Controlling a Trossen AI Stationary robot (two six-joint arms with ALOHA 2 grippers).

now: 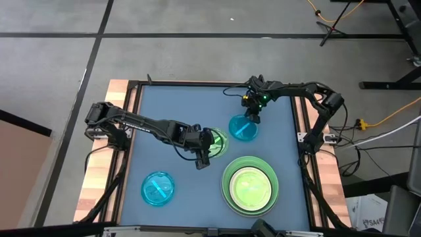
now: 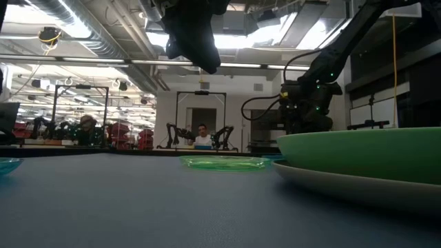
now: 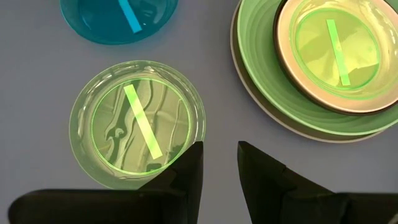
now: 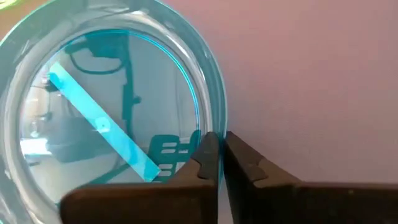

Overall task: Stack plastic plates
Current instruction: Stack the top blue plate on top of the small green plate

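A blue-grey mat covers the table inside a dark frame, with bare wooden edges at the sides, all standing on a grey concrete floor. At the near right, a stack holds a small green plate in larger plates. One blue plate lies near left; another blue plate lies mid-right, its rim pinched by the right gripper. The left gripper, fingers slightly apart and holding nothing, hovers at the edge of a loose green plate. Beyond, a lit workshop shows other robot arms and seated people.
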